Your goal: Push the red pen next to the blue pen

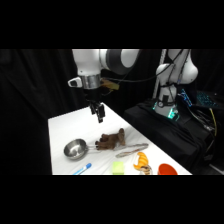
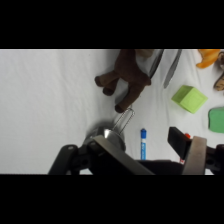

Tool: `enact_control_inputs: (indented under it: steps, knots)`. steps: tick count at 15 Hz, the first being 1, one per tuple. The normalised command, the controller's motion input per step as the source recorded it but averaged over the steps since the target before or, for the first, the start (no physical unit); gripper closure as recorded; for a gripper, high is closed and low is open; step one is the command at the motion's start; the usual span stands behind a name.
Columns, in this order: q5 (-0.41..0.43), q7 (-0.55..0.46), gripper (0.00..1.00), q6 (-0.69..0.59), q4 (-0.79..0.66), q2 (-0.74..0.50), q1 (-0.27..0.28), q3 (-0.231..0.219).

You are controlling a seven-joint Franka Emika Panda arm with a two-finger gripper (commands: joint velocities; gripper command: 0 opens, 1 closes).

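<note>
The blue pen (image 2: 143,143), a slim light-blue stick, lies on the white table just beyond the gap between my fingers in the wrist view. In the side view the blue pen (image 1: 82,169) sits at the table's front edge, below the steel bowl. Of the red pen only a small red tip (image 2: 187,135) shows, right beside my right finger (image 2: 194,152); it does not show in the side view. My gripper (image 2: 155,156) is open and holds nothing. In the side view the gripper (image 1: 99,113) hangs well above the table, behind the bowl.
A steel bowl (image 1: 75,148) with a wire handle stands left of a brown plush toy (image 1: 111,140). Metal tongs (image 1: 132,148), a green block (image 1: 119,167), a yellow-orange object (image 1: 142,161) and a round orange-red object (image 1: 167,170) lie toward the front right.
</note>
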Motion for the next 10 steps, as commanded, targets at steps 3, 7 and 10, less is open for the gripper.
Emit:
enact_control_inputs:
  steps: [3,7,10]
  knots:
    - [-0.015,0.04,0.0,0.01,0.07,0.07,-0.003,0.026]
    - [-0.044,0.12,0.0,0.02,0.26,0.23,0.064,0.06]
    - [-0.08,0.18,0.0,0.03,0.43,0.33,0.137,0.081]
